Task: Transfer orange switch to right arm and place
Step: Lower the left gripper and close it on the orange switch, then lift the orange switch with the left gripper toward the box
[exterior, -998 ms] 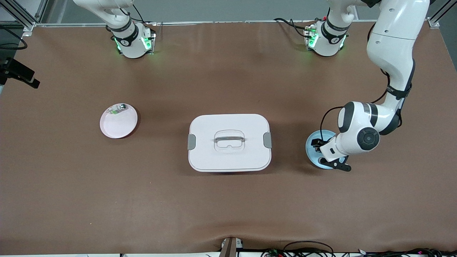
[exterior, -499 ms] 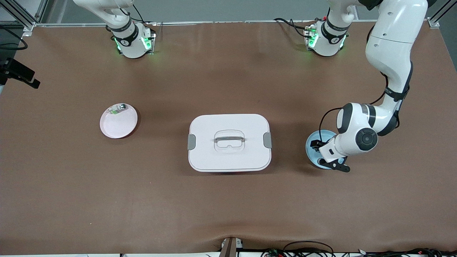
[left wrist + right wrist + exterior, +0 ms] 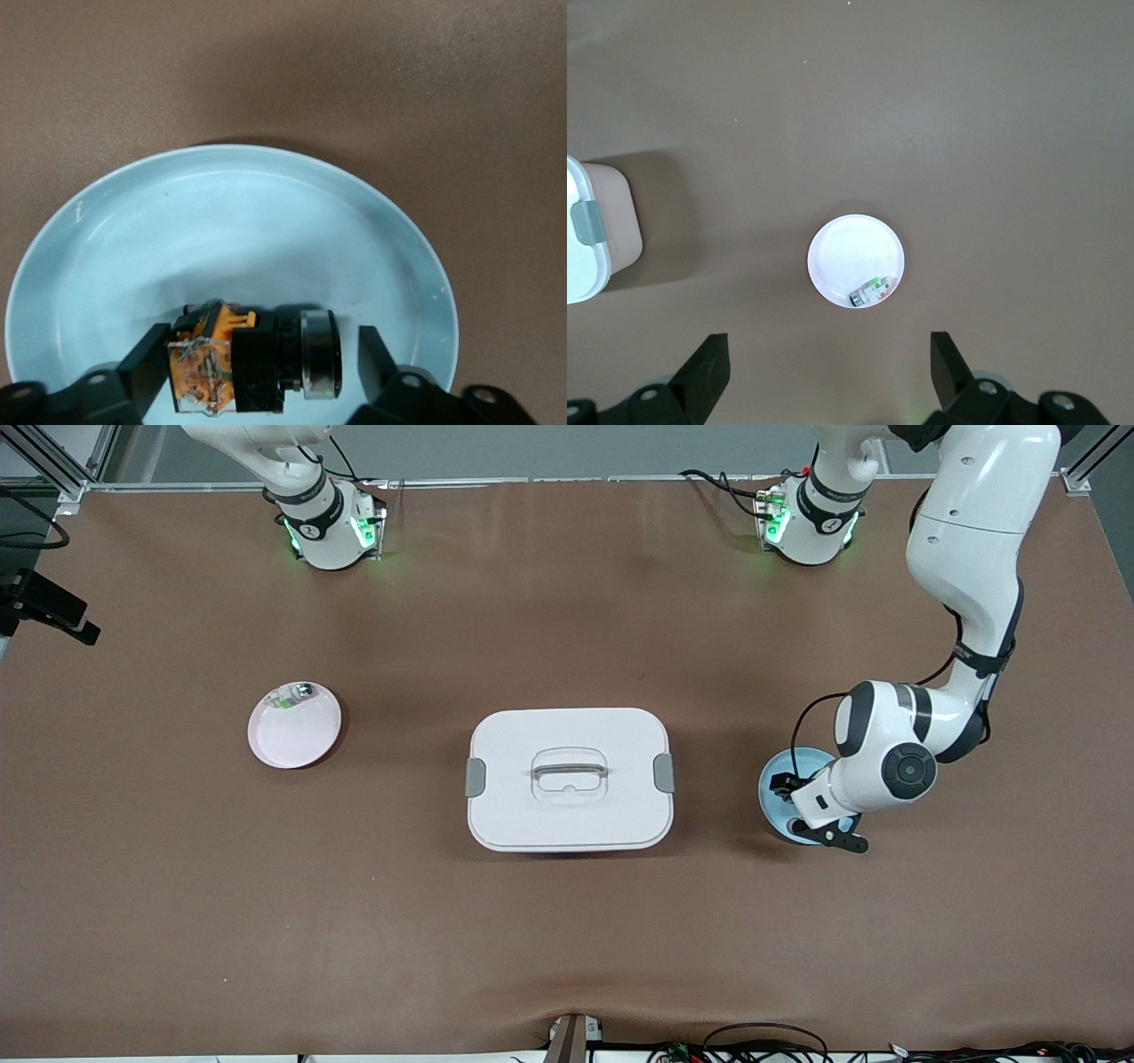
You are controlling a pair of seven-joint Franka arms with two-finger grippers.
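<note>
The orange switch [image 3: 252, 363], a small black block with an orange end and a silver-ringed round end, lies in the pale blue plate [image 3: 230, 221]. My left gripper [image 3: 263, 363] is down in that plate with a finger on each side of the switch. One fingertip [image 3: 151, 359] is against the orange end, and a small gap shows at the ringed end. In the front view the left hand [image 3: 802, 802] hides the switch on the blue plate [image 3: 778, 778]. My right gripper [image 3: 828, 367] is open and empty, high over the table by the pink plate [image 3: 837, 248].
A white lidded box [image 3: 567, 779] with grey clips and a handle stands mid-table between the two plates. The pink plate [image 3: 292, 735] toward the right arm's end holds a small white, green and silver part [image 3: 292, 693]. A corner of the box [image 3: 585, 239] shows in the right wrist view.
The left hand has stayed over the blue plate. The right arm has not moved.
</note>
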